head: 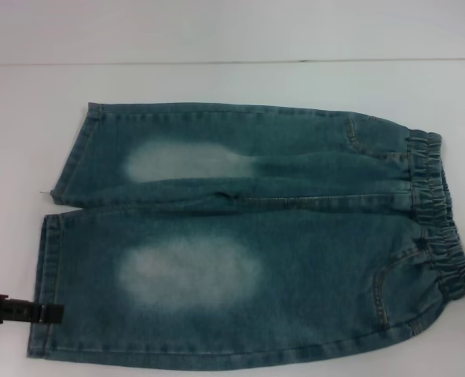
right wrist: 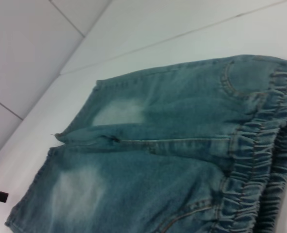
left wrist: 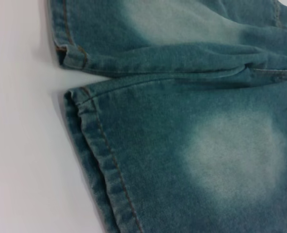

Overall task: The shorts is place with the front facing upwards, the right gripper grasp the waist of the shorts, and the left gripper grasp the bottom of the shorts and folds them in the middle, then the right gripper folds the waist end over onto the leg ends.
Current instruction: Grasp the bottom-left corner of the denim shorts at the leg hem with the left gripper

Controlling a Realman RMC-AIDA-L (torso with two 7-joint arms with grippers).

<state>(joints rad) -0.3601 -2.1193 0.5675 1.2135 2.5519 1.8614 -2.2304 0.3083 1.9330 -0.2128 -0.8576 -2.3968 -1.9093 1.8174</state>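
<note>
Where thighs fade, shorts (head: 248, 236) flat, unfolded

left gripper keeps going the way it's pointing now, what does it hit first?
Probably the shorts: the left gripper points right, its tip already at the nearer leg hem. Height above the cloth is unclear.

White table (head: 217, 78), smooth, matte; faint seam line along far edge. Pale tiled wall (right wrist: 32, 58) beyond, thin grout lines.
</note>
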